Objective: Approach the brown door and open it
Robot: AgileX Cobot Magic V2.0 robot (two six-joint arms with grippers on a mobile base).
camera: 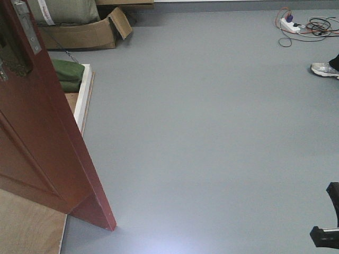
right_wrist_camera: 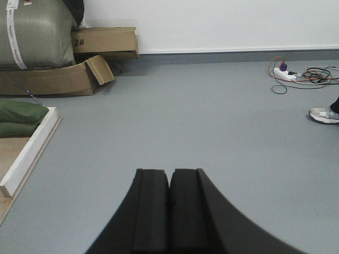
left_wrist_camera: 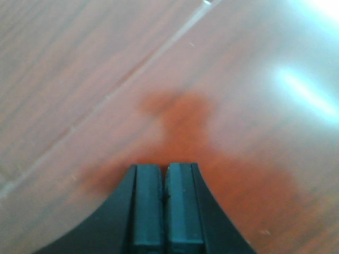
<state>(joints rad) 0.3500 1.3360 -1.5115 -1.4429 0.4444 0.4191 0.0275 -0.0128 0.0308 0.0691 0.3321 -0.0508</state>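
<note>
While the brown door (camera: 37, 143) stands ajar at the left of the front view, its free edge with the metal latch plate (camera: 26, 26) turned toward the camera, the left gripper (left_wrist_camera: 164, 211) sits very near the glossy panel face, jaws pressed together and holding nothing; whether the tips touch the wood cannot be told. Judgement: door partly open, push phase in hand. To do it well, keep the closed tips flat against the panel, press toward the free edge rather than the hinge side for leverage, and advance the base slowly so the contact does not slide on the varnish. Right gripper (right_wrist_camera: 169, 211) also closed and empty, pointing over open grey floor (camera: 212, 132). Handle not clearly visible in these views. Surroundings: cardboard boxes (right_wrist_camera: 79, 74) and a green sack (right_wrist_camera: 37, 32) by the far wall, green cushions (camera: 69, 74) behind a white board (camera: 82, 100) on the floor just beyond the door, which may limit the swing. Power strip with cables (camera: 296, 26) and a person's shoe (camera: 324, 69) at far right, well apart from the door.
</note>
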